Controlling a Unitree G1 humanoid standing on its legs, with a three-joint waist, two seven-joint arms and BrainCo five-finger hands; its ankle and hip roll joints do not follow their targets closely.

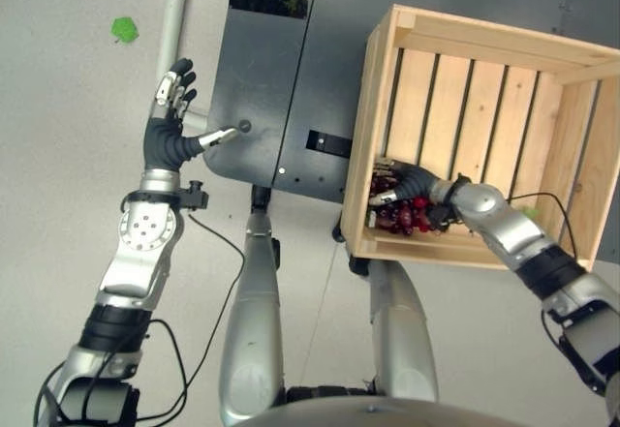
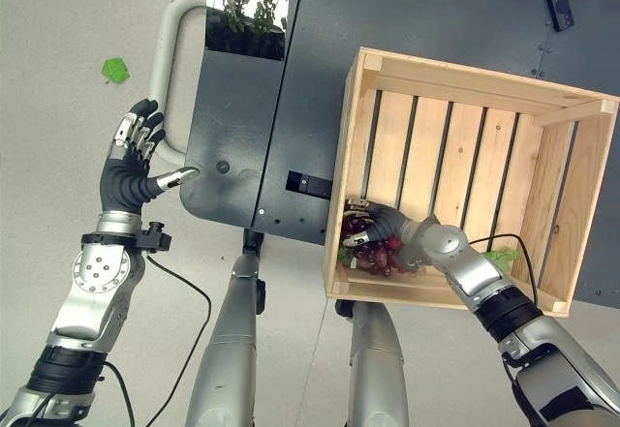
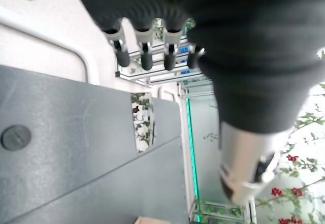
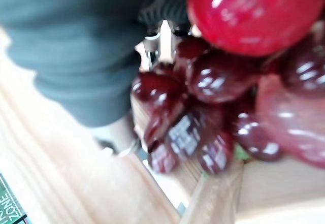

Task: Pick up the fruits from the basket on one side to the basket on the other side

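A bunch of dark red grapes (image 1: 402, 218) lies in the near left corner of a pale wooden crate (image 1: 484, 47). My right hand (image 1: 413, 184) reaches into the crate and lies on top of the bunch, fingers and thumb curled round it. Up close in the right wrist view the glossy grapes (image 4: 213, 76) press against the dark cover, over the crate's slats. A small green thing (image 2: 499, 256) lies deeper in the crate, behind my right forearm. My left hand (image 1: 170, 129) is raised at the left with straight spread fingers (image 3: 144, 54), holding nothing.
A dark grey cart (image 1: 276, 78) with a pale grey tubular handle (image 1: 174, 20) stands between my left hand and the crate. My left thumb points at a small round knob on the cart. A green scrap (image 1: 124, 28) lies on the light floor at the far left.
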